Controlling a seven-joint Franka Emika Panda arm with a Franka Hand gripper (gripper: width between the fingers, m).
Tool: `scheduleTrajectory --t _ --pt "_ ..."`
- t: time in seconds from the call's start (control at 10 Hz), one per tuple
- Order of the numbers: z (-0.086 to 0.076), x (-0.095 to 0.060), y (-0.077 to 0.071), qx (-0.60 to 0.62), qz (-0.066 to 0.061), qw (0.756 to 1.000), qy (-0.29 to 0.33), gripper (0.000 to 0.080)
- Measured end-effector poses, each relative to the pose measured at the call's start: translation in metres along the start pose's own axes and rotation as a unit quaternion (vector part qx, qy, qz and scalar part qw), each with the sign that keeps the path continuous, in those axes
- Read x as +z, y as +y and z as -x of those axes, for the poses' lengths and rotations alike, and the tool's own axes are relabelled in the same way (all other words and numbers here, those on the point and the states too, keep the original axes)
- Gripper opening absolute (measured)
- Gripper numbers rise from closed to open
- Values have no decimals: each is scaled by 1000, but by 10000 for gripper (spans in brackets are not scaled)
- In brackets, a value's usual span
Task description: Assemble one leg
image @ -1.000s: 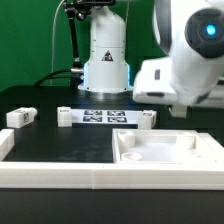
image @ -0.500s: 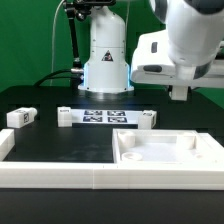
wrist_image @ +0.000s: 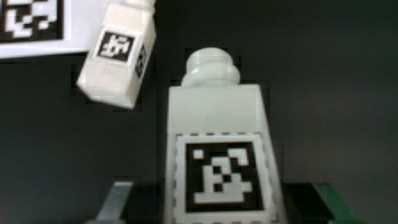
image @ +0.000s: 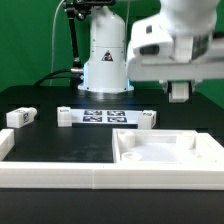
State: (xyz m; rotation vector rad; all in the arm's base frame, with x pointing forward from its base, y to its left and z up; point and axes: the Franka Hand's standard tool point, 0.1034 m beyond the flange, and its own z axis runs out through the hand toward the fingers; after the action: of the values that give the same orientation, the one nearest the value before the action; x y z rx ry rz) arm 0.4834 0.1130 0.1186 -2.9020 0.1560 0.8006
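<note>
While the gripper (image: 180, 92) hangs above the far right of the table (image: 60, 140), its fingers (wrist_image: 121, 202) are clamped on the leg (wrist_image: 221, 150); leg lifted clear of the table, tag face toward the wrist camera, knob end pointing away. Second leg (wrist_image: 119, 60) lies below, tilted, just beside the marker board (image: 104, 117), right end; rimmed panel (image: 200, 160) near right.

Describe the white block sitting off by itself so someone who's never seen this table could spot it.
Start at the marker board in front of the robot's base. Two small white pieces sit at its ends; keep going toward the exterior view's left to the white block on the black table. It alone lies well apart from the board.
</note>
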Motion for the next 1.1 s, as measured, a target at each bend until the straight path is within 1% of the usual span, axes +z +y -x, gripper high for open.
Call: scheduleTrajectory --t 0.1,0.2,0.4,0.5,0.6,0.7,0.9,1.0,1.1 --pt "-4 -13 -3 -3 -3 999 33 291" --pt "-8 -12 -4 -3 -5 998 67 291" --pt "-10 -12 -5 -6 -8 992 125 291" --pt "-14 -14 -7 -8 -10 986 169 291" --pt "-14 -12 -6 -9 -10 981 191 291" --pt "-24 -18 -3 -25 -10 972 232 291" --pt "-45 -42 0 -51 -9 949 311 291" --pt "-53 -50 -1 -58 -9 938 341 291" --pt "-60 -56 -1 -64 -7 918 392 291"
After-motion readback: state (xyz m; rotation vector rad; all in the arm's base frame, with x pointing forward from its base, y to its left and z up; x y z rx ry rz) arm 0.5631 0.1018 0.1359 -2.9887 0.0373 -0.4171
